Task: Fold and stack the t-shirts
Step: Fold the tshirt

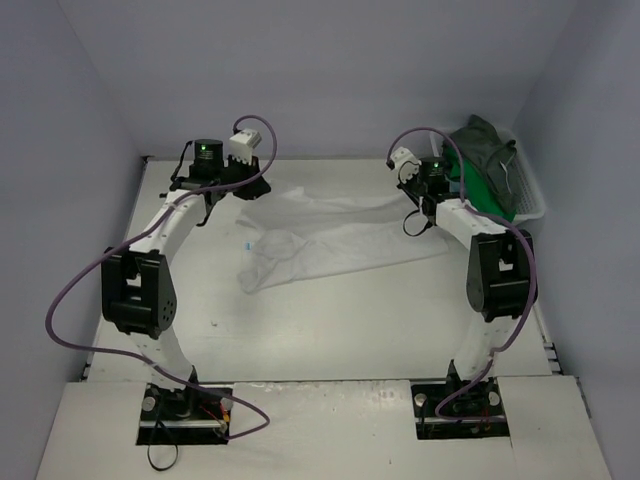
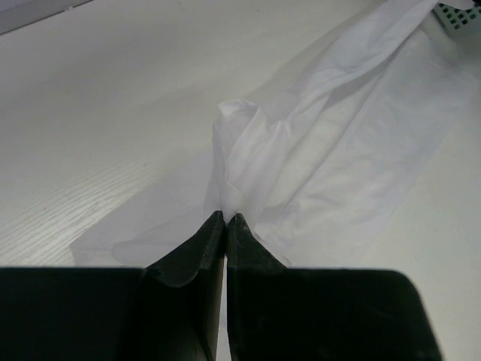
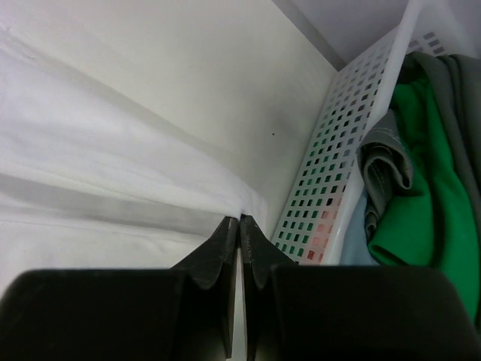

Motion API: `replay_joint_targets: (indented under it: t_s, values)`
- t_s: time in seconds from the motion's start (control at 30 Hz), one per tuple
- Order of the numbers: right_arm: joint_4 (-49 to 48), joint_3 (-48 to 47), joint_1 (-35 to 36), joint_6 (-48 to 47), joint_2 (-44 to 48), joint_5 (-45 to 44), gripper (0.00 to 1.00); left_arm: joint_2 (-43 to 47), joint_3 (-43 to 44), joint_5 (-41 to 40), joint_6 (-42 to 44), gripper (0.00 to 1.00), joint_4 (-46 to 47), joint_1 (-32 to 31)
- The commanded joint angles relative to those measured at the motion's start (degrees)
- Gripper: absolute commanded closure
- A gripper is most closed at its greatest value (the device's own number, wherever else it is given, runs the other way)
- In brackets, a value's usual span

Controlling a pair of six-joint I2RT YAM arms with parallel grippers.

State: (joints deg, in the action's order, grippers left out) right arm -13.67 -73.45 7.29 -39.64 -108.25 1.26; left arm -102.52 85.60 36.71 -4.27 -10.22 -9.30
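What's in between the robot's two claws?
The white t-shirt, spread between the left gripper and the right gripper, each pinching an edge. The top view shows it.

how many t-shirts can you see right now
4: white t-shirt spread on the table; grey-green t-shirt, bright green t-shirt and a pale blue bit, probably a fourth, in the basket. More may lie hidden beneath.
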Motion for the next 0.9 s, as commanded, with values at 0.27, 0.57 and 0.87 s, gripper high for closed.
replay_joint_targets:
  t_s: [0.27, 0.57, 0.87]
  values:
    - [0.3, 1.6, 0.8, -3.3, 8.5, -3.5, 1.0, 5.7, -3.1, 10.0, 4.1, 1.0, -2.4, -0.3]
    - [6.1, 4.4, 1.4, -9.0, 9.9, -4.4, 1.0, 7.0, -5.0, 14.2, 10.2, 1.0, -9.0, -1.1]
    - [7.3, 10.1, 3.6, -12.0, 9.4, -6.2, 1.0, 7.6, -6.4, 19.8, 17.4, 1.0, -19.3, -2.7]
